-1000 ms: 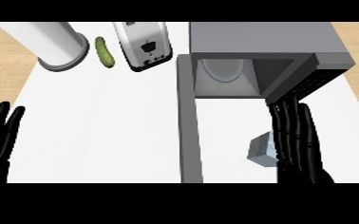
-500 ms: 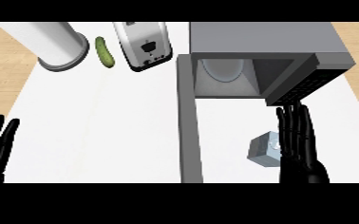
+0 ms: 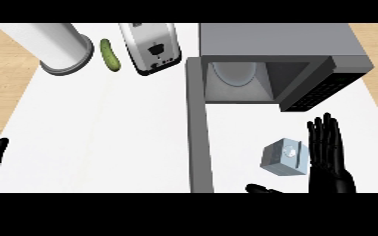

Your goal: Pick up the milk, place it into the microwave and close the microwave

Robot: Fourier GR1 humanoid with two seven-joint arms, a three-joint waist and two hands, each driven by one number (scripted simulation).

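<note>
The milk (image 3: 283, 156) is a small grey-blue carton with a round white cap, standing on the white counter in front of the microwave (image 3: 273, 62). The microwave's cavity faces me with a glass plate inside, and its door (image 3: 198, 130) hangs open toward me at the left of the carton. My right hand (image 3: 327, 152) stands open just right of the carton, fingers straight and pointing away, thumb (image 3: 262, 189) reaching under the carton's near side. Only a fingertip of my left hand (image 3: 3, 147) shows at the left edge.
A toaster (image 3: 151, 47), a green cucumber (image 3: 110, 55) and a tall white cylinder (image 3: 53, 47) stand at the back left. The open door runs as a wall between the left counter and the carton.
My right hand has slid back toward me and now sits beside the milk with its thumb spread below it. The left hand has dropped almost out of view.
</note>
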